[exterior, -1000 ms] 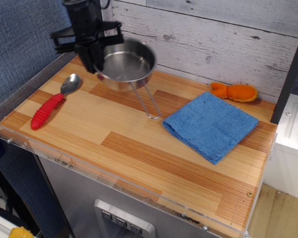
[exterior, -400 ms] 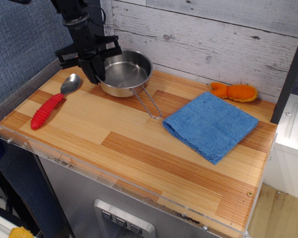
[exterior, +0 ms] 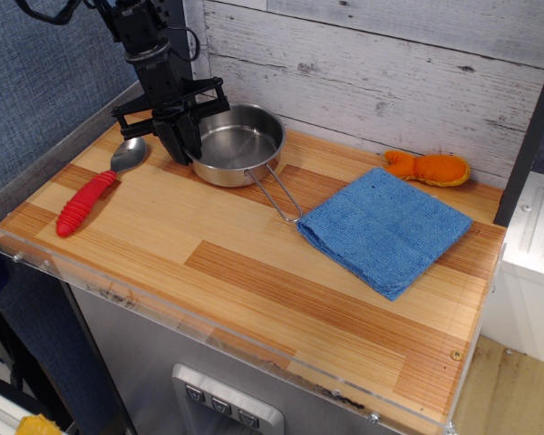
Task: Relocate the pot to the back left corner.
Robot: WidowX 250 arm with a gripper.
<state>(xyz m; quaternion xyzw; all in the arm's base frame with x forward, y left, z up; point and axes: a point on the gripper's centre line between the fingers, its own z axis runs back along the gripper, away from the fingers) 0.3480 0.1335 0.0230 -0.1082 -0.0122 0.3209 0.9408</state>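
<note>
- The claw (exterior: 183,145) is down at table level, its dark fingers straddling the left rim of the pot (exterior: 236,142). One finger seems to sit inside the bowl and the other outside. They still pinch the rim and have not let it go.
- The pot sits flat on the table (exterior: 245,272), just right of the claw. Its wire handle (exterior: 276,190) runs away from the claw, toward the front right.
- Behind the claw and slightly left is the back left corner (exterior: 168,95), where the blue wall meets the white planks. The arm hides most of that spot. The pot lies near the corner, close to the back wall.
- Just left of the claw lies the spoon (exterior: 95,186), its bowl near the fingers and not touching the pot.
- Well right of the claw lies the blue cloth (exterior: 385,228); the handle tip ends just beside its near corner. An orange toy (exterior: 431,168) sits further right by the back wall.
- Judged step: the set-down, close to done. The pot looks placed near its goal.
- Next move calls for spreading the fingers fully, then lifting straight up. A sideways pull could drag the rim or tip the pot. The outer finger also needs to stay off the spoon.
</note>
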